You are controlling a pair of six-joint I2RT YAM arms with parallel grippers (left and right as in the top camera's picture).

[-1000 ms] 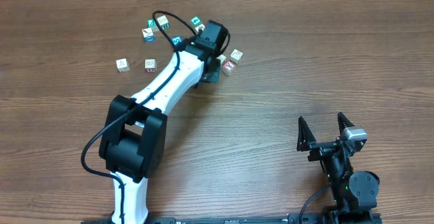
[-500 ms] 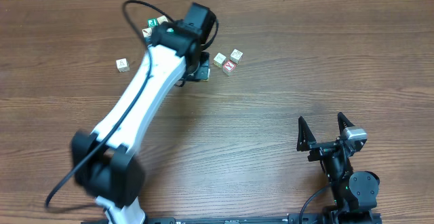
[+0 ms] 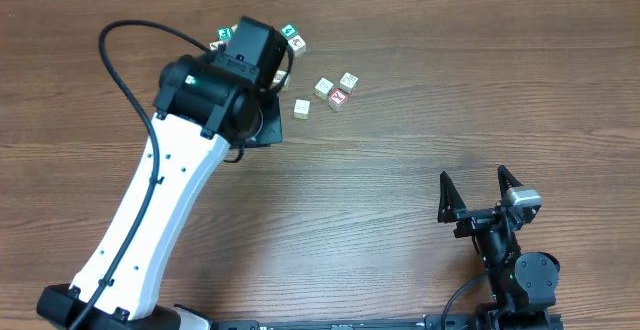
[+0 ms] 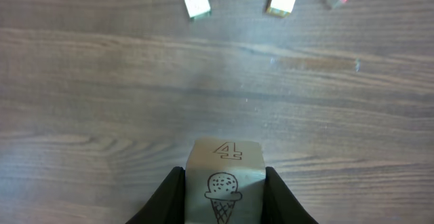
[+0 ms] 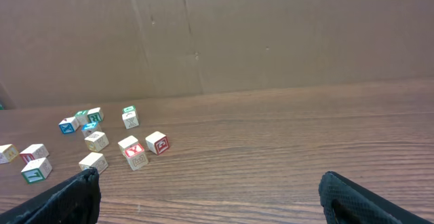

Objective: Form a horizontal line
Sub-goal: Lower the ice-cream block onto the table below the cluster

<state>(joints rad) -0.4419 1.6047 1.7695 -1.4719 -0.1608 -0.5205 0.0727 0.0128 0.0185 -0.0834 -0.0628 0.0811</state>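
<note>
desk: what's in the shot?

me: my left tool (image 4: 224, 191) clamped on the ice-cream cube (image 4: 224, 163), a pale block with a "4" on its top face and a cone drawn on the face toward the wrist camera. a dark finger (image 4: 171, 198) presses each side. beyond it is the wood-grain counter (image 3: 420, 30). whether the block is lifted off the wood i cannot tell.

desk: where is that against the other blocks?

me: take the red cube (image 3: 339, 99) as the mark. from overhead, my left arm (image 3: 145, 220) reaches in from the counter's near left corner. its wrist sits left of the red cube, well apart from it, and hides the ice-cream cube in that view. three pale cubes sit with the red one: one (image 3: 348, 81) just beside it on the far side, one (image 3: 323, 88) just left, and one (image 3: 302, 108) a little farther left, nearest my wrist. they stand at odd angles with gaps between them, not yet a row. green-edged cubes (image 3: 293, 37) lie up and left of the red cube, beside the wrist.

desk: and the other arm?

me: my right tool (image 3: 472, 173) rests well down and right of the red cube, near the counter's front edge, its two fingers spread wide apart. its camera looks across the wood to a scatter of blocks and a brown cardboard wall (image 5: 271, 34) behind them.
</note>
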